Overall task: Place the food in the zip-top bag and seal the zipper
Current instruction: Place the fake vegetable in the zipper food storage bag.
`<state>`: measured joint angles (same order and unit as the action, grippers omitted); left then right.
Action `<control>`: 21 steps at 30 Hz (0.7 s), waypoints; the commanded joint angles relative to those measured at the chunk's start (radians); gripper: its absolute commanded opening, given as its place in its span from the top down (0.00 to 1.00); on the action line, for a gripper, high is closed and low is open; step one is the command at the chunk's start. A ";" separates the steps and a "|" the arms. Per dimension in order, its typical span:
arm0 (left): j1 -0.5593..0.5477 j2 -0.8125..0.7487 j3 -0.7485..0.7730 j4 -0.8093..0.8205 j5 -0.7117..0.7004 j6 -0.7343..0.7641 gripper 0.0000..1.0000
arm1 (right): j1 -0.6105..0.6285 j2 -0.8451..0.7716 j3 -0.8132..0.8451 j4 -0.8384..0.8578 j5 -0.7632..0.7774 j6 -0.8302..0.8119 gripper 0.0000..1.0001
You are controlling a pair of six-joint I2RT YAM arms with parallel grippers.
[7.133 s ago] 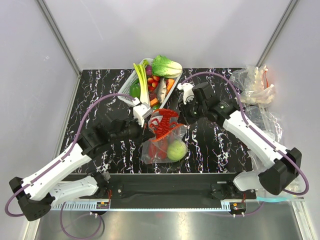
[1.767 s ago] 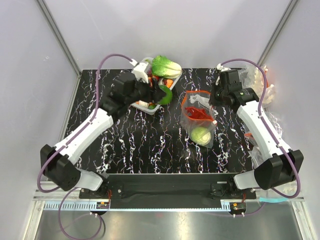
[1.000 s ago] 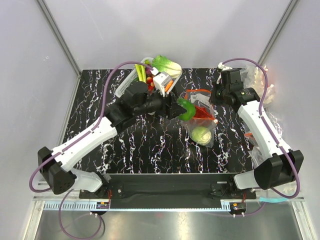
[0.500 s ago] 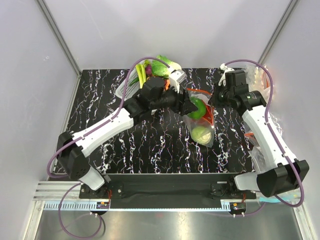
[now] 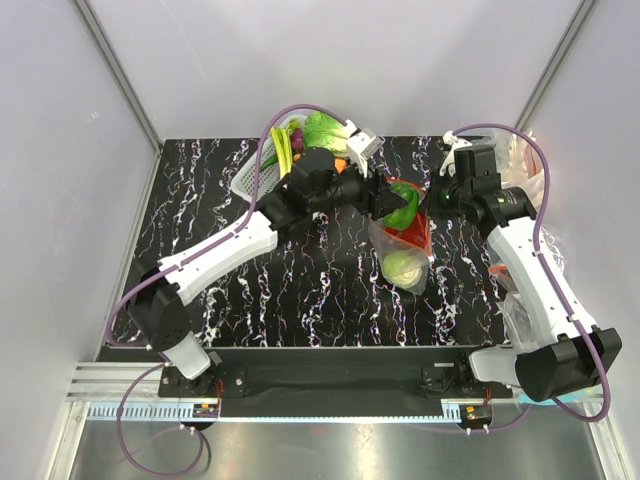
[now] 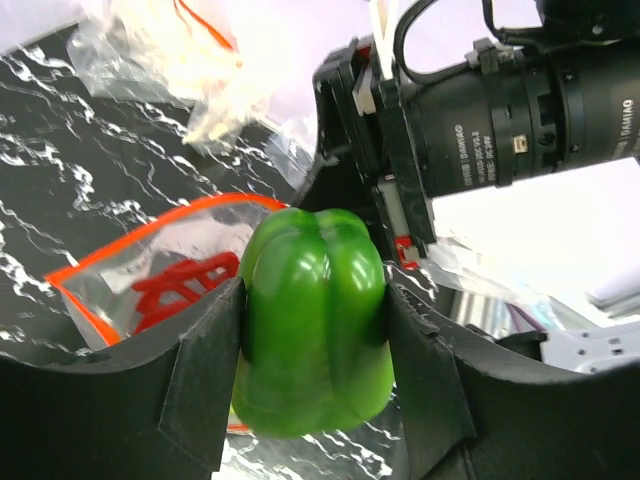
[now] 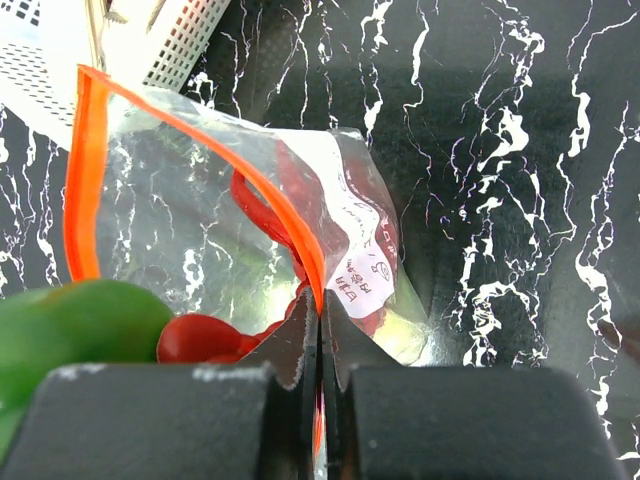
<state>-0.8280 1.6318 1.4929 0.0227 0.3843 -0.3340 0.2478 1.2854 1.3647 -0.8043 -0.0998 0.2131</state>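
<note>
My left hand (image 6: 312, 300) is about half open, both fingers clamped on the sides of a green bell pepper (image 6: 318, 350). It hangs over the mouth of the zip-top bag (image 7: 200, 230), which sits toward 3 o'clock of the worktop (image 5: 300, 290) centre. My right hand (image 7: 320, 335) is pinched fully shut on the zipper (image 7: 200, 130), holding up that one edge of the mouth. The red lobster (image 7: 262, 212) is inside near the mouth, with the cabbage (image 5: 403, 268) at the bag's 6 o'clock end. My worry is the fit: the pepper looks broad for an opening propped at a single point. It could catch on the orange strip, fold the mouth shut, or drag the film out of the right hand's pinch. If I let go too high it may bounce off the lobster and roll onto the worktop. The two hands are also very near each other, so a knock is possible. The bag's white label (image 7: 350, 245) carries dark handwriting I cannot read. On the right arm's black motor housing (image 6: 520, 100), white lettering appears to say DAMIAO.
</note>
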 commanded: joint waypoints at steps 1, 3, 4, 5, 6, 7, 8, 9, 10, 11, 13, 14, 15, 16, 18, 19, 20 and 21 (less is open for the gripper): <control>-0.005 0.025 0.037 0.100 -0.015 0.090 0.83 | 0.004 -0.026 -0.007 0.013 -0.046 -0.011 1.00; -0.006 0.042 0.033 0.114 -0.009 0.107 0.83 | 0.004 -0.024 -0.007 0.014 -0.046 -0.011 1.00; -0.010 0.046 0.021 0.121 -0.007 0.113 0.84 | 0.004 -0.023 -0.007 0.017 -0.044 -0.012 1.00; -0.011 0.052 0.012 0.131 -0.008 0.121 0.84 | 0.004 -0.023 -0.007 0.020 -0.041 -0.009 1.00; -0.014 0.054 -0.003 0.146 -0.012 0.124 0.84 | 0.004 -0.023 -0.007 0.017 -0.043 -0.011 1.00; -0.017 0.054 -0.034 0.186 -0.016 0.124 0.84 | 0.004 -0.021 -0.009 0.022 -0.043 -0.008 1.00; -0.020 0.060 -0.046 0.204 -0.018 0.124 0.84 | 0.004 -0.023 -0.009 0.024 -0.046 -0.008 1.00; -0.023 0.063 -0.057 0.218 -0.024 0.125 0.84 | 0.004 -0.021 -0.007 0.024 -0.046 -0.006 1.00; -0.028 0.068 -0.063 0.230 -0.039 0.130 0.84 | 0.004 -0.021 -0.007 0.025 -0.046 -0.004 1.00; -0.031 0.083 -0.062 0.227 -0.044 0.131 0.84 | 0.004 -0.021 -0.007 0.025 -0.044 -0.003 1.00; -0.037 0.100 -0.060 0.206 -0.062 0.144 0.84 | 0.004 -0.021 -0.004 0.022 -0.037 -0.003 1.00; -0.042 0.100 -0.065 0.197 -0.071 0.148 0.84 | 0.004 -0.021 -0.004 0.022 -0.034 -0.001 1.00; -0.046 0.102 -0.069 0.183 -0.082 0.154 0.84 | 0.004 -0.026 -0.003 0.020 -0.029 0.000 1.00; -0.051 0.106 -0.074 0.177 -0.105 0.164 0.84 | 0.004 -0.028 -0.004 0.025 -0.020 0.000 1.00; -0.057 0.112 -0.082 0.143 -0.127 0.167 0.83 | 0.002 -0.028 -0.001 0.025 -0.012 0.003 1.00; -0.062 0.118 -0.082 0.129 -0.145 0.168 0.83 | 0.002 -0.028 -0.001 0.025 -0.005 0.009 1.00; -0.065 0.132 -0.083 0.117 -0.159 0.170 0.83 | 0.002 -0.029 0.000 0.027 -0.003 0.011 1.00; -0.066 0.138 -0.086 0.091 -0.169 0.171 0.82 | 0.004 -0.026 0.004 0.030 0.000 0.011 1.00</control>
<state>-0.8734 1.7164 1.4284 0.1490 0.2970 -0.1997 0.2310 1.2854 1.3575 -0.7864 -0.0345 0.1982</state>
